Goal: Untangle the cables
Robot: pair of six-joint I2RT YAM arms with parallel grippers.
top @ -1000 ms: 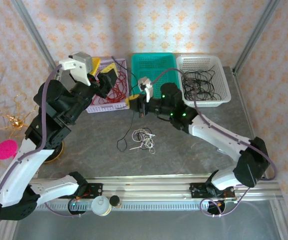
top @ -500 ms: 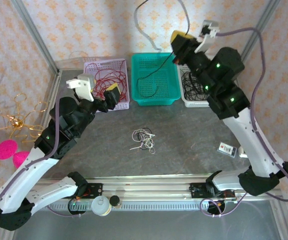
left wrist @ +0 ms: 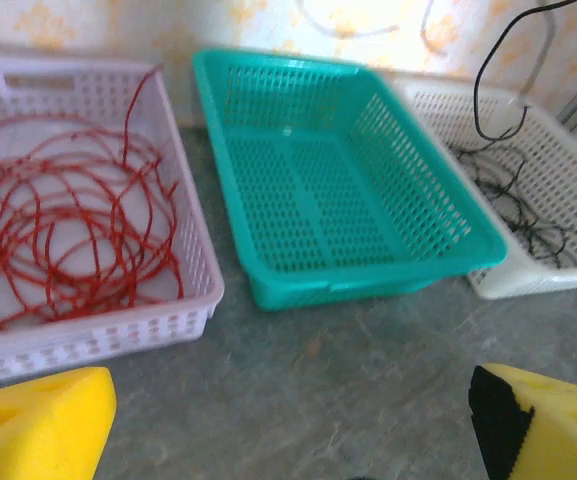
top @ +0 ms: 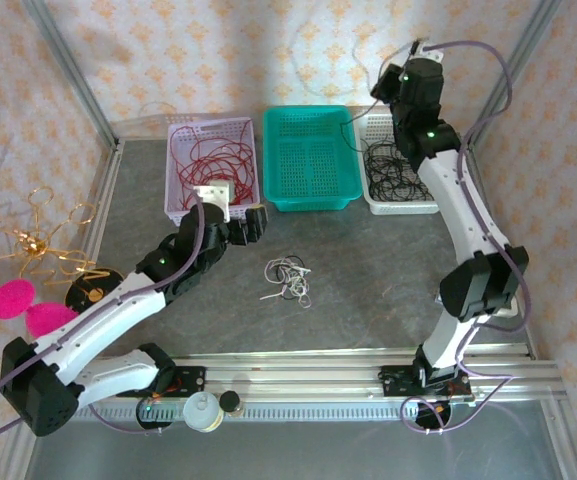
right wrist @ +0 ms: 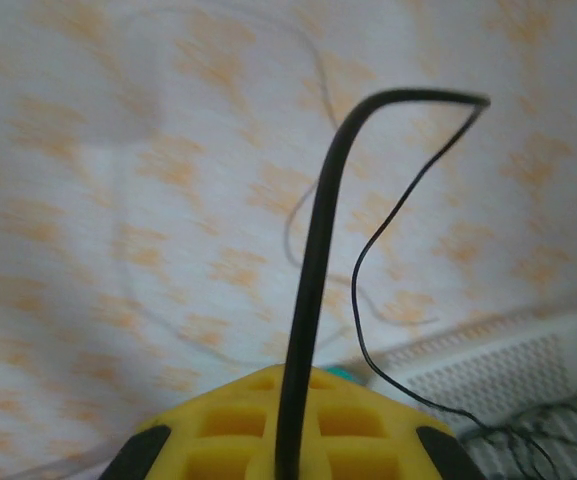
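Lilac basket point(top: 208, 122), 11 o'clock: red cables point(top: 213, 170). Left gripper point(top: 240, 224): jaws spread wide, empty. White clump point(top: 290, 278): centre of table point(top: 388, 290), unsorted. Right gripper point(right wrist: 290, 445): clamped on black cable point(right wrist: 313, 250) above white basket point(top: 403, 207), 1 o'clock. Step, judged: depositing black. Next: release, then fetch clump.

Red cables point(top: 211, 165), black cables point(top: 393, 172), cream-white cables point(top: 290, 275). Lilac basket point(top: 172, 185), teal basket point(top: 308, 203), white basket point(top: 400, 206). Table point(top: 368, 285) mottled grey. Wallpaper point(top: 218, 50) cream, orange floral print. Left tool point(left wrist: 288, 435) pads point(left wrist: 38, 425) yellow.
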